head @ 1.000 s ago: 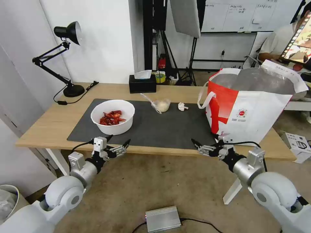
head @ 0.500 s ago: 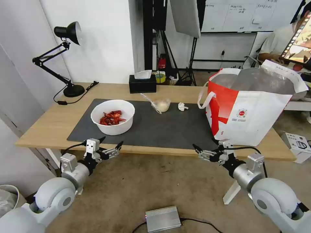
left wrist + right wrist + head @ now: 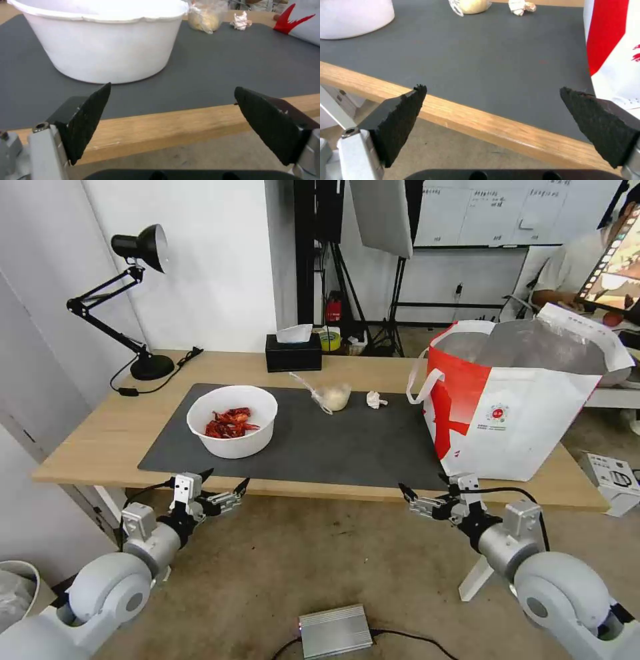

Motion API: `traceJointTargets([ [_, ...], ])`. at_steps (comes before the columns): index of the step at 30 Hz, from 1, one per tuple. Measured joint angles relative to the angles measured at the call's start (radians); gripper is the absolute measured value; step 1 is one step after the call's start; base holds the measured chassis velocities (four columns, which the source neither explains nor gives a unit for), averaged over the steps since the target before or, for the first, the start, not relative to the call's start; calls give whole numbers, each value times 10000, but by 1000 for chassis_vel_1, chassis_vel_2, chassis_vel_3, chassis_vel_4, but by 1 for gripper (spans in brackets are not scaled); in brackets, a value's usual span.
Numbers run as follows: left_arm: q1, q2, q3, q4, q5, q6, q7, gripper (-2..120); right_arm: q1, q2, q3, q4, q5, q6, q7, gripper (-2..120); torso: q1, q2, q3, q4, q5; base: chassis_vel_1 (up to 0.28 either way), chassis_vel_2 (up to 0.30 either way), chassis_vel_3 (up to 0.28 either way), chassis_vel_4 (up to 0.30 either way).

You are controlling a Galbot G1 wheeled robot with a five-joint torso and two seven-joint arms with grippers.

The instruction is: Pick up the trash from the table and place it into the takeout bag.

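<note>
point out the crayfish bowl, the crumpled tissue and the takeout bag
crayfish bowl (image 3: 233,445): head view, front of its white wall.
crumpled tissue (image 3: 375,399): head view, middle of the wad.
takeout bag (image 3: 527,430): head view, white front panel beside the round logo.

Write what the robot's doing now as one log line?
left gripper: open, below table edge | right gripper: open, by bag | bowl: untouched

One bowl (image 3: 232,420), one clear cup (image 3: 331,396), one crumpled tissue (image 3: 376,399), one takeout bag (image 3: 520,407), two tools.
</note>
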Motion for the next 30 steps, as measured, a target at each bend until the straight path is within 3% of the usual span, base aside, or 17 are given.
traceJointTargets([
  [30, 45, -25, 77, 96, -54, 16, -27, 100, 128, 9, -219, 74, 264, -564, 527, 100, 0, 0, 0, 0, -1, 0, 0, 0, 0],
])
